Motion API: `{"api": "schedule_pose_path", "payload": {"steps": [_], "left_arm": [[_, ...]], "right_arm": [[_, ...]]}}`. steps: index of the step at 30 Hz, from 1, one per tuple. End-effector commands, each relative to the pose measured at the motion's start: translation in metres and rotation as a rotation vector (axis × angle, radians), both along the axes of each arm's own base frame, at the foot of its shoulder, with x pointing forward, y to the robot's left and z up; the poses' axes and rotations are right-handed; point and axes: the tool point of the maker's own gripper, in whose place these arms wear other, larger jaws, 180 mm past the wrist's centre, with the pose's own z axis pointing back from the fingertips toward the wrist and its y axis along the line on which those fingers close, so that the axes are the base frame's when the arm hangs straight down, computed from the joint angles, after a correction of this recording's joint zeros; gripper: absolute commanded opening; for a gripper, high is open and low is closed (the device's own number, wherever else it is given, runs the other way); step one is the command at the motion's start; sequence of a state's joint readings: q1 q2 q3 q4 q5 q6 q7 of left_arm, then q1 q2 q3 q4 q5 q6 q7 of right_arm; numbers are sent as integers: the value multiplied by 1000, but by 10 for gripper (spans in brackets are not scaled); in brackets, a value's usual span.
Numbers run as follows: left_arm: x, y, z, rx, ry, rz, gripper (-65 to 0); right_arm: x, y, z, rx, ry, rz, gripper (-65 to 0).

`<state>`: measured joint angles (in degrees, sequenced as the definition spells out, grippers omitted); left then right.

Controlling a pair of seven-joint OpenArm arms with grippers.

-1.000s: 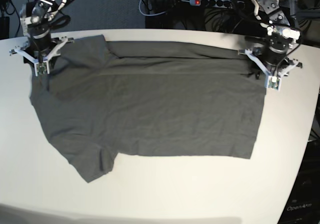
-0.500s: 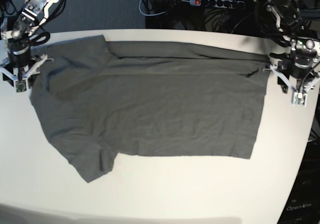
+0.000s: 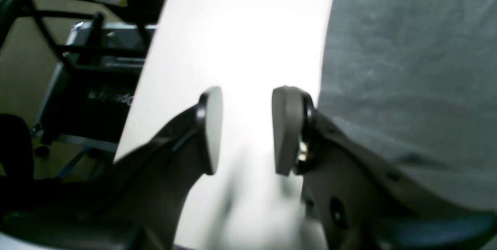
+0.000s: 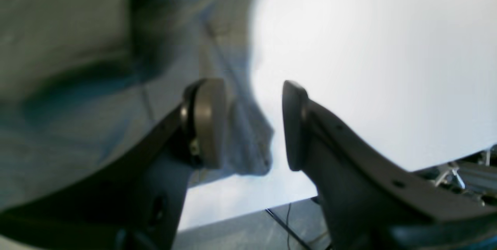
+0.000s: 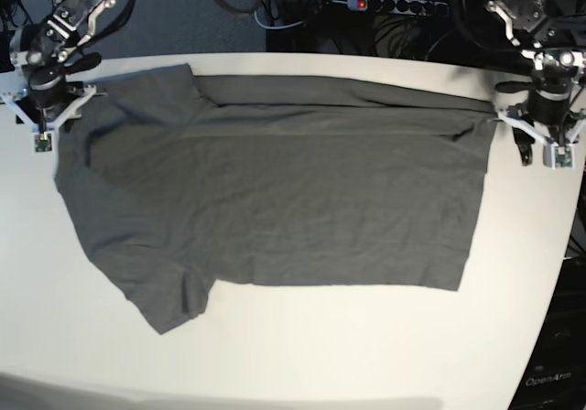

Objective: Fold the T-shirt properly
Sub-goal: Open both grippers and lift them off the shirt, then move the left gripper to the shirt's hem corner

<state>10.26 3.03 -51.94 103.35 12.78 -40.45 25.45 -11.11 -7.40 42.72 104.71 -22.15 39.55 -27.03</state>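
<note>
The T-shirt (image 5: 275, 190) lay on the white table (image 5: 302, 355) with its far side folded over. My left gripper (image 3: 246, 129) hung with jaws parted over bare table beside its right edge; my right gripper (image 4: 254, 124) gaped empty above its far-left corner.

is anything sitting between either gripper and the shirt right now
Nothing visible does. The left gripper hangs open over bare table, with the T-shirt edge right beside one finger. The right gripper is open at the shirt's edge, with only fabric and white tabletop below. Nothing else lies on the shirt.
</note>
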Motion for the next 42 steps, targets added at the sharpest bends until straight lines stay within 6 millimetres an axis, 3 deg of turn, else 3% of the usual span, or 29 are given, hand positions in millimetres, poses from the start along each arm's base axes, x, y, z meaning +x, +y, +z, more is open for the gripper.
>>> {"api": "schedule_pose_path", "payload": {"steps": [1,5,8,13,18,20,22,26,33,42], "left_arm": [[1,3,9,15,-35,-1,-436],[3,4,2,-3,-44,-2,-436],[4,4,-3,-18,-46,0,-436],[8,5,-3,-22,-53,2,-436],[27,20,18,21,-93,0,-433],[27,29,11,36,-21,12,-389],[31,40,10,41,21,31,-303],[43,50,12,31,26,40,-160],[57,39,17,26,-16,5,-229],[55,36,15,15,-19,8,-229]], "right_arm": [[5,-1,9,-17,-31,2,-408],[17,10,10,-6,-47,39,-409],[26,8,16,-13,-68,40,-409],[37,-5,30,-55,-94,48,-406],[58,-23,42,-81,-121,50,-384],[69,-30,40,-72,-125,50,-321],[76,-36,39,-67,-126,49,-274],[92,-43,36,-42,-134,48,-263],[136,-49,46,16,-190,46,-263],[181,-67,37,131,-155,26,-263]]}}
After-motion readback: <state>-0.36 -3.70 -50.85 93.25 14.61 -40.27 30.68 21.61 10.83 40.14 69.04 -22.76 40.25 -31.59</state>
